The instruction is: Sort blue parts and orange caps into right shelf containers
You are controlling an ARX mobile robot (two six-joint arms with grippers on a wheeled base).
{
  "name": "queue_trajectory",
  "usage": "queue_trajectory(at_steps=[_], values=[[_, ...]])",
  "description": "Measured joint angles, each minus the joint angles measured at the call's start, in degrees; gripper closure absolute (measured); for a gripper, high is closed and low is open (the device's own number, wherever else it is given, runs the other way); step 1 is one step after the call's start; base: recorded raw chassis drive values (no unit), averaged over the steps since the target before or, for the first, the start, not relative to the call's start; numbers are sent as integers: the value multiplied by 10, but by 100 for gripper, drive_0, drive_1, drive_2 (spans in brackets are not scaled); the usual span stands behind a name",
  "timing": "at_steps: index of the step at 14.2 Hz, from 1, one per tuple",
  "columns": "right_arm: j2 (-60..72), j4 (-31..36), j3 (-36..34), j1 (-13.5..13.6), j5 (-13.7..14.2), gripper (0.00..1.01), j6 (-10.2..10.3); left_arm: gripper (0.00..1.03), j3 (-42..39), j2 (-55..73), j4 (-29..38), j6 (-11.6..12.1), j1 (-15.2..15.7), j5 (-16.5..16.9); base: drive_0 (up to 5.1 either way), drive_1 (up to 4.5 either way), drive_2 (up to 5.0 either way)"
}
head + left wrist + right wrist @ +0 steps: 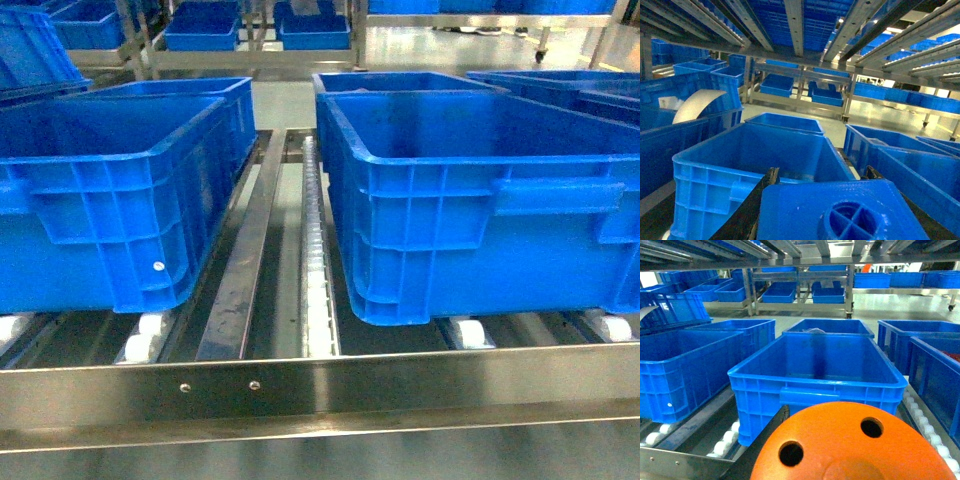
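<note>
Left gripper: dark fingers pinching a matte bright-blue block part with a round cross-ribbed recess; the part fills the lower left wrist view. It hangs above the near rim of a large ribbed bright-blue plastic crate, whose inside looks bare as far as it shows.

Right gripper: only one dark finger is visible, at the left edge of a rounded bright-orange cap with two round holes. The cap sits tight against the finger, so the gripper appears clamped on it; the other finger is hidden. The cap sits in front of and just above the near wall of a second large bright-blue crate with a moulded handle.

Head view: neither gripper nor either part shows. Two large blue crates, left and right, rest on white roller tracks of a steel shelf rack, with a bare lane between them. More blue crates stand behind and on racks across the aisle
</note>
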Motion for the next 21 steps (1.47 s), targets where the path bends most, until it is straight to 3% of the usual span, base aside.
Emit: queue_trajectory(at_steps=[7,21], values=[[1,0,0,0,0,60,0,59,0,-1,1,0,0,0,-2,293,-298],[0,0,0,0,0,60,0,59,0,2,0,0,0,0,0,0,0]])
